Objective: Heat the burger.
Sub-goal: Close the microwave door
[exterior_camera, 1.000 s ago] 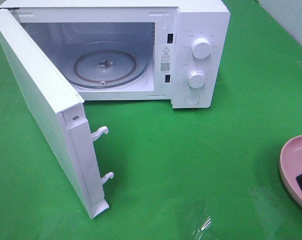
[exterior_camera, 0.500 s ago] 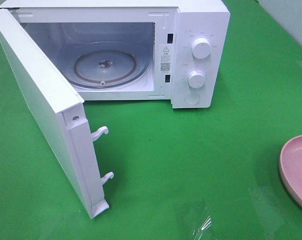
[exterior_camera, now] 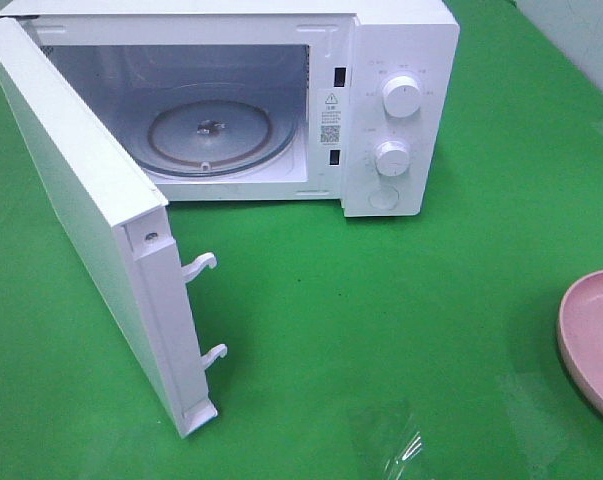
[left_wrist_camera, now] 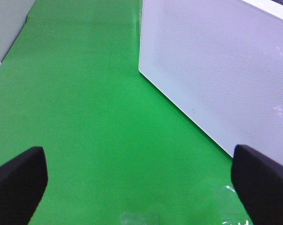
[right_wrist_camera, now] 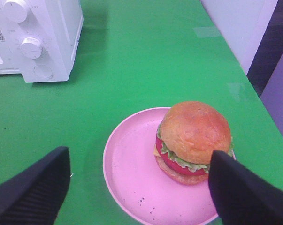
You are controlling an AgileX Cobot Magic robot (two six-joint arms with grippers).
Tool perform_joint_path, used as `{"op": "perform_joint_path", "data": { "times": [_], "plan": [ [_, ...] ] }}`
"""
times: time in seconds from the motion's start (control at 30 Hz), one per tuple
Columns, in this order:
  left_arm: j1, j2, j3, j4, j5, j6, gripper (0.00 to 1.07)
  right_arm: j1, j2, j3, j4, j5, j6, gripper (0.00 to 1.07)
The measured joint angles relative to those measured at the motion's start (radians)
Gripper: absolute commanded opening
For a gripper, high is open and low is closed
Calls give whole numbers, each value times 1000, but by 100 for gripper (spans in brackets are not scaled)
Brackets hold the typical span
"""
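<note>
A green table point(exterior_camera: 401, 300) fills the scene. At its back stands a white microwave point(exterior_camera: 401, 30), its door point(exterior_camera: 71, 200) swung wide toward the left, with two latch hooks point(exterior_camera: 203, 265) sticking out of the door's free edge. Inside the cavity lies a round glass turntable point(exterior_camera: 221, 135), bare. Two white knobs point(exterior_camera: 399, 97) sit one above the other on the control panel at the right of the cavity, with a round button point(exterior_camera: 383, 197) below them.

At the right edge of the high view a pink plate point(exterior_camera: 591, 335) is partly cut off by the frame, well apart from the microwave. The right wrist view shows the plate whole, with the burger point(right_wrist_camera: 194, 140) on it, set toward one side rather than in the middle: golden bun on top, lettuce, tomato and a bit of cheese showing beneath. It is upright and nothing touches it.

The right gripper point(right_wrist_camera: 139, 187) hangs above the plate with its jaws spread wide, one dark finger on each side of the view, gripping nothing. How high above the plate it hangs is hard to tell from this angle.

The left gripper point(left_wrist_camera: 141, 180) is also spread wide and empty, over bare green table beside the door's perforated outer face.
</note>
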Motion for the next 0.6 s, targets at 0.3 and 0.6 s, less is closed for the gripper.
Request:
{"op": "perform_joint_path", "data": {
  "times": [0.3,0.6],
  "plan": [
    [0,0,0,0,0,0,99,0,0,0,0,0,0,76],
    [0,0,0,0,0,0,99,0,0,0,0,0,0,76]
  ]
}}
